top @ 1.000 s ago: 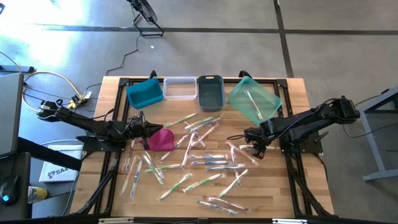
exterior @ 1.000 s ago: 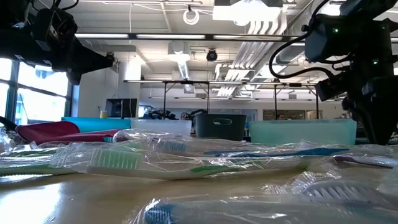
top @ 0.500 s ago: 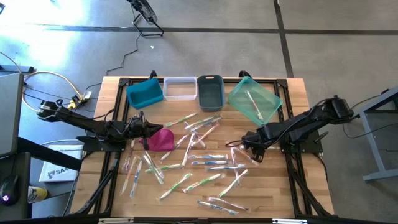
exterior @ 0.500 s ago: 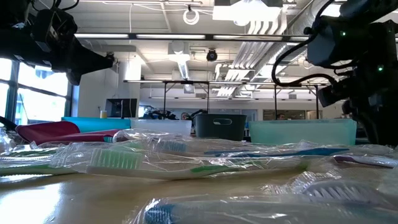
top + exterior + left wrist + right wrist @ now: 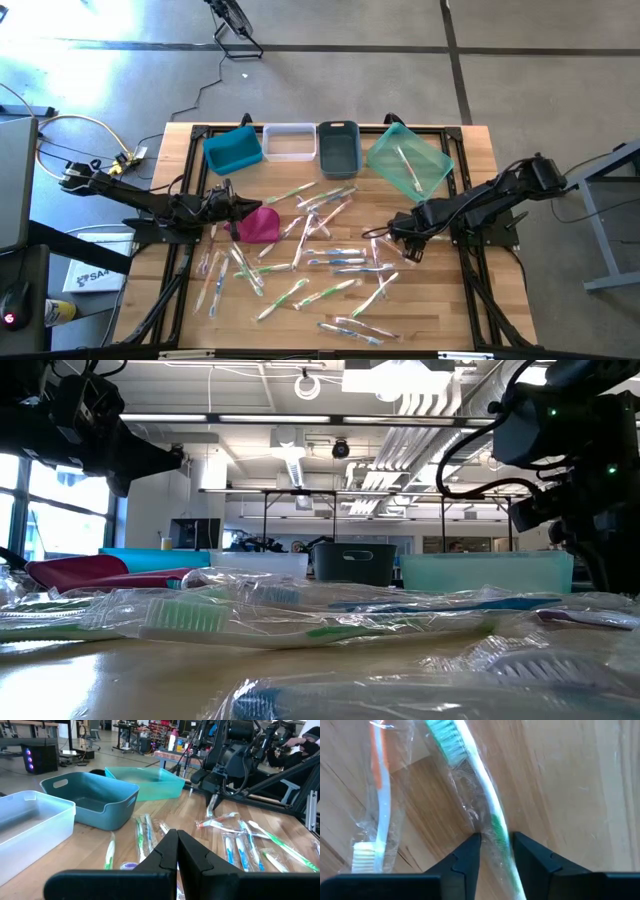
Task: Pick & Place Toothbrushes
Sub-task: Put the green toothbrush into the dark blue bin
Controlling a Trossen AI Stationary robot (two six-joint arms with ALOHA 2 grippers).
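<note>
Worktop: a pale wooden slatted worktop with a black frame, carrying everything below.
Left arm: a dark jointed arm reaching in from the left, its left tool hanging over the left middle of the worktop, just beside the magenta pouch.
Left tool state: clenched, the two dark fingers pressed together with nothing between them.
Right arm: a dark jointed arm coming in from the right, its right tool lowered to the right middle of the worktop.
Right tool state: partly spread, its fingers straddling the handle of a wrapped white-and-green toothbrush; whether they press on it I cannot tell.
Bins: along the far edge, from left to right, a blue plastic bin, a clear plastic bin, a grey plastic bin and a tilted teal plastic bin with one toothbrush inside.
Pouch: a magenta pouch-like thing left of centre.
Toothbrushes: thin pale wrapped toothbrushes scattered flat across the middle and near part of the worktop.
Neighbour brush: a wrapped orange-handled toothbrush lying just beside the straddled one.
</note>
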